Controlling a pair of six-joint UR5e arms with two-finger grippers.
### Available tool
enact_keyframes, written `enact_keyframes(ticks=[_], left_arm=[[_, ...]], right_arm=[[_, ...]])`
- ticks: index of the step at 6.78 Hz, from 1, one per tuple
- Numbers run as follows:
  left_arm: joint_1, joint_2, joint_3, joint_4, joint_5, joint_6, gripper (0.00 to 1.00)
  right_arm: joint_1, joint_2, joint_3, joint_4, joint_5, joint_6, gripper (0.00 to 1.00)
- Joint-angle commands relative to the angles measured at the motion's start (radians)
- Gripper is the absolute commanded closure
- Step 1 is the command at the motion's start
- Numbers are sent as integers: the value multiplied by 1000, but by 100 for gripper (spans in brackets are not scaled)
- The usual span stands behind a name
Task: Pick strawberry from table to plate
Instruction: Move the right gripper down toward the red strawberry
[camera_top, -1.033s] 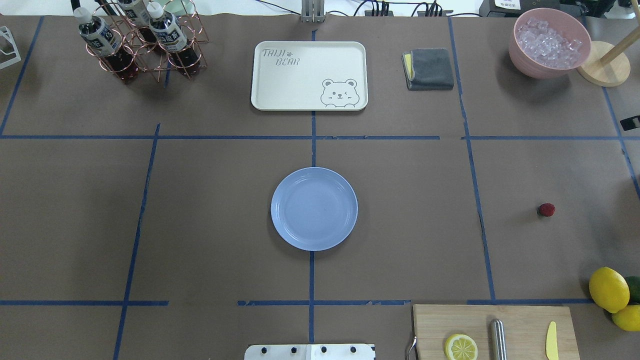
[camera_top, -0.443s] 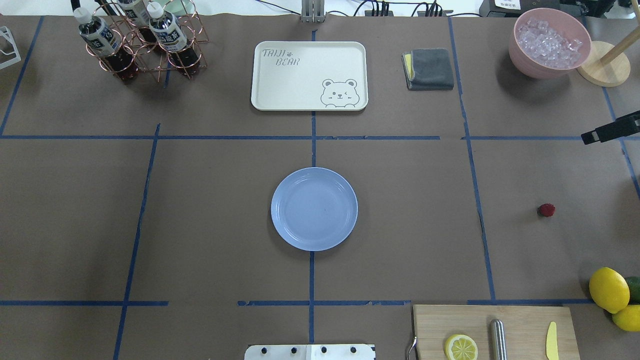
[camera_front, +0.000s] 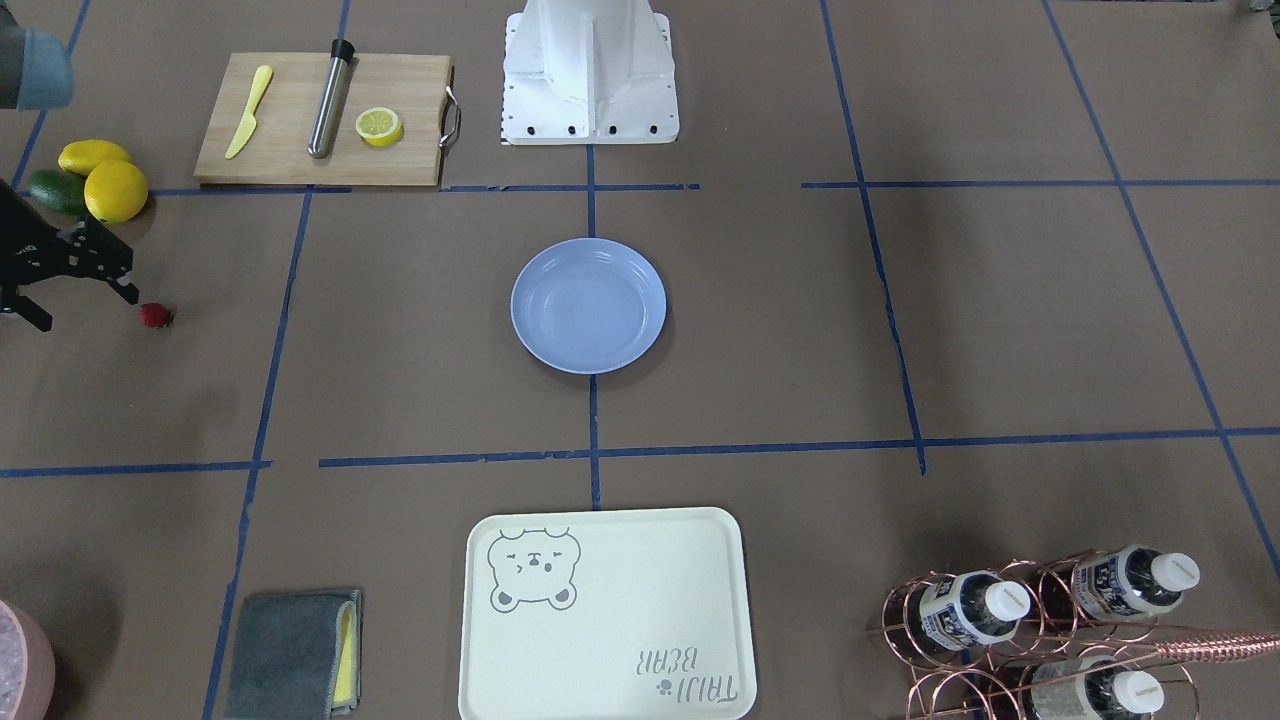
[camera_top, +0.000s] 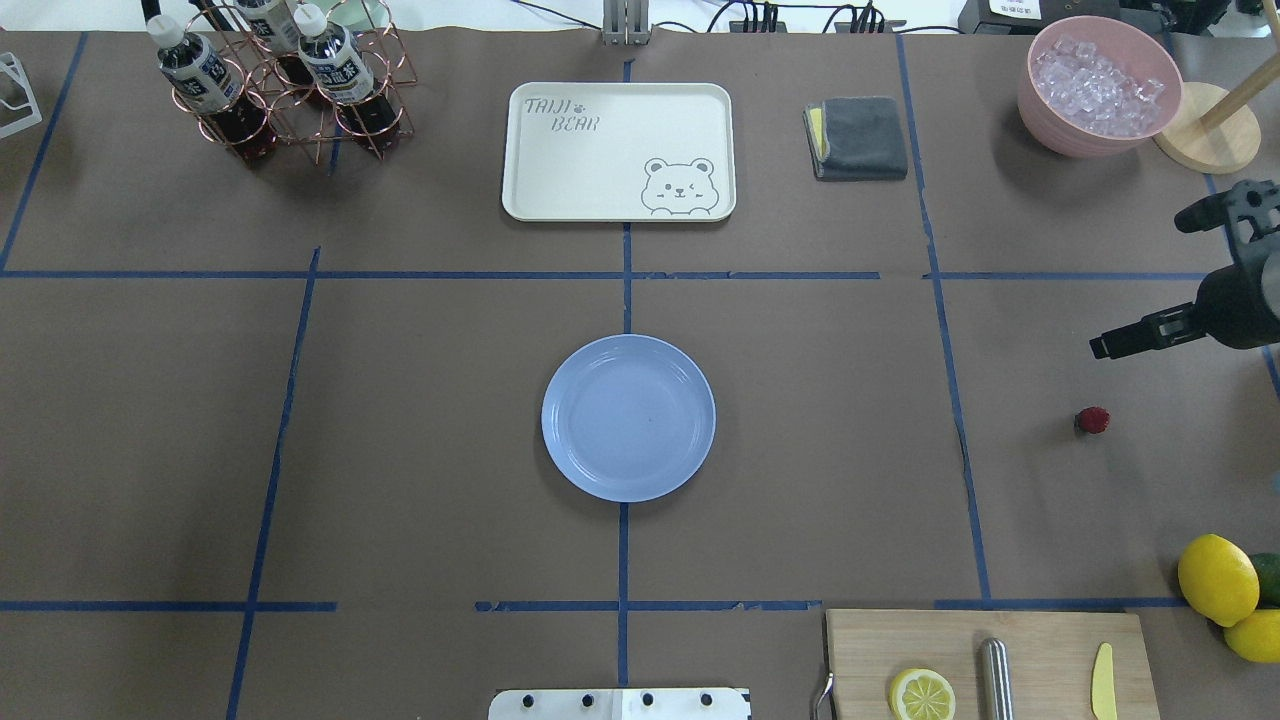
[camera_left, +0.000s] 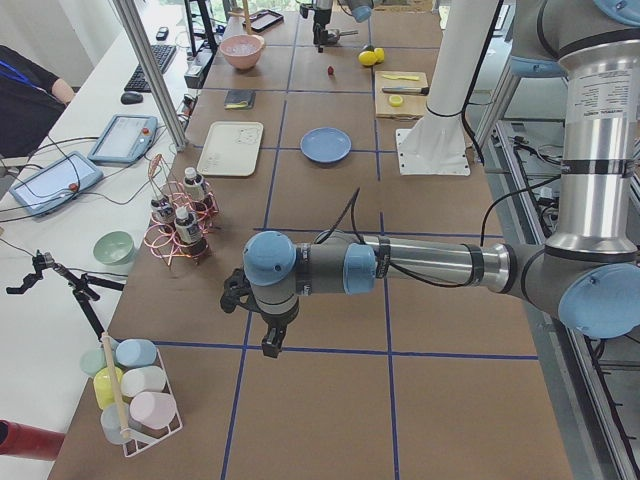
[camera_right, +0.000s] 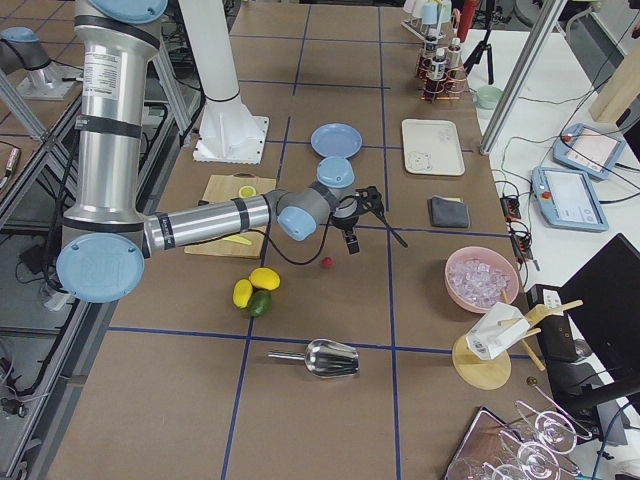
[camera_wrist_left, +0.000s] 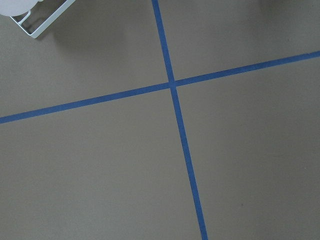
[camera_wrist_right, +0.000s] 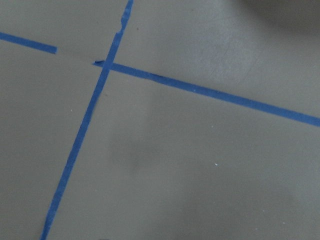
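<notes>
Hovering at the overhead frame's right edge, right gripper (camera_top: 1140, 285), fingers apart, sits up-frame of the strawberry (camera_top: 1092, 420); left gripper (camera_left: 268, 340) fingers indiscernible.

I'm standing in a robotics lab: blue tape (camera_top: 150, 273) is gridding the table (camera_top: 430, 420), teach pendants (camera_left: 122, 138) (two of them) are lying alongside.

— Overhead?
— High behind the robot, looking forward and down on the middle of the table (camera_top: 400, 450), with the plate (camera_top: 628, 418) at centre.
— Front-facing?
— Across the table, facing the base (camera_front: 590, 70), steeply down; same plate and tray (camera_front: 620, 600), turned about.
— Sides?
— At each table end, farther back, looking along it; sharing the plate in the middle.
— Wrists?
— Very near the surface, pointing down at the table and a blue tape crossing (camera_wrist_left: 172, 85).
</notes>
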Motion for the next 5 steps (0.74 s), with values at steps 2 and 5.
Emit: enact_keyframes(ticks=[2,5], left_arm=[[1,-4,-4,-2,-4,1,0],[3,-4,1,-2,-6,6,0]], right_arm=[[-134,-26,-141,223,-134,92,1],[-156,-37,-150,227,-137,95,8]])
